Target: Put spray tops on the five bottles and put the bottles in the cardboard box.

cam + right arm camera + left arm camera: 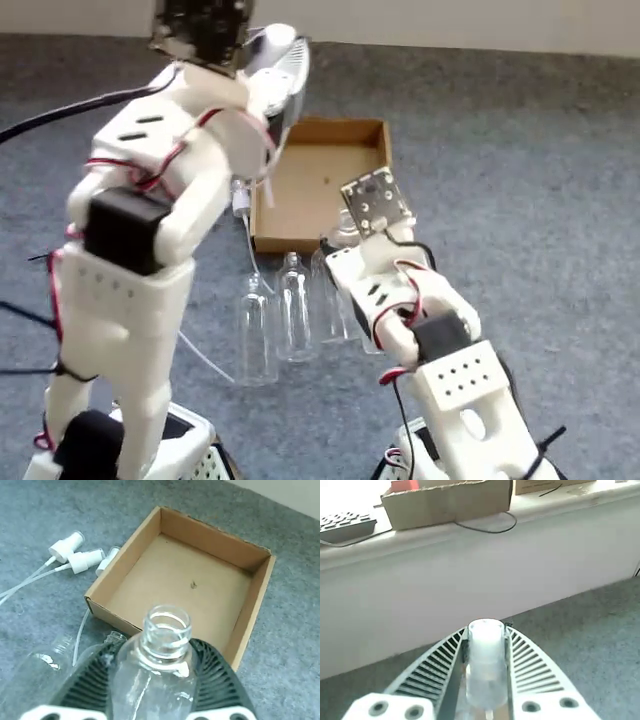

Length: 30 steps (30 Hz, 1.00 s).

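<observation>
The right fingers, black and ribbed, are closed narrowly around the shoulder of a clear bottle. One finger presses on each side, and the bottle's open neck stands up between them with no top on it. The held bottle is upright, just in front of the near wall of the cardboard box. Just beside it, on the side away from the box, two more clear bottles sit close together.

The left fingers, white and slatted, are drawn in tight on a white spray top, which they pinch from both sides near their tips. In the high view the left arm is raised well above the carpet.

From above, three uncapped bottles appear to stand in a cluster on the grey carpet, between the two arm bases and the box. The box lies open, its floor bare apart from a small dark speck. Three loose spray tops lie on the carpet just beside one side wall of the box, their thin tubes trailing away.

Farther off, the carpet meets a white wall. A ledge above the wall carries a brown carton, a black cable and a dark keyboard.
</observation>
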Tool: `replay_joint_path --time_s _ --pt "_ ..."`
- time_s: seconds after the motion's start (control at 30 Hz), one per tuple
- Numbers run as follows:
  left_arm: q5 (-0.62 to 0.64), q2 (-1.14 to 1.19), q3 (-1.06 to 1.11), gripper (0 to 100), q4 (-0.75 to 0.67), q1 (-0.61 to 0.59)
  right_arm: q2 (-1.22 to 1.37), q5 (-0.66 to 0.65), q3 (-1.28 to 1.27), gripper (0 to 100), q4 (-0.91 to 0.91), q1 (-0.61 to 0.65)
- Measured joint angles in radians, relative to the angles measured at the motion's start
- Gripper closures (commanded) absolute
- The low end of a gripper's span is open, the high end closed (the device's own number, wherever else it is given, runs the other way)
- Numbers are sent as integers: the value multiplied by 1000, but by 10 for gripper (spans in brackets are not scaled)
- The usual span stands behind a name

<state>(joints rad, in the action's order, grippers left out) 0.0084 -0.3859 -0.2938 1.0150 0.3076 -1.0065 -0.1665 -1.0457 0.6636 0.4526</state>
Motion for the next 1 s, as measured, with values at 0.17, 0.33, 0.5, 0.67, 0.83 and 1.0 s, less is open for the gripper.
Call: replay_joint_path --time_s 0.17,0.33,0.5,0.67,0.83,1.0 --pt "0 71 2 996 -104 57 -149 0 -123 995 -55 0" --pt "0 78 2 996 -121 117 -239 0 -172 995 -77 0" --pt "0 78 2 996 -123 189 -262 0 -173 995 -83 0" --pt "0 38 2 996 -100 239 -269 0 -173 995 -95 2" --pt "0 2 32 996 -77 256 -270 0 -173 995 -95 5" --pt "0 2 112 996 -141 253 -270 0 -173 995 -95 5"
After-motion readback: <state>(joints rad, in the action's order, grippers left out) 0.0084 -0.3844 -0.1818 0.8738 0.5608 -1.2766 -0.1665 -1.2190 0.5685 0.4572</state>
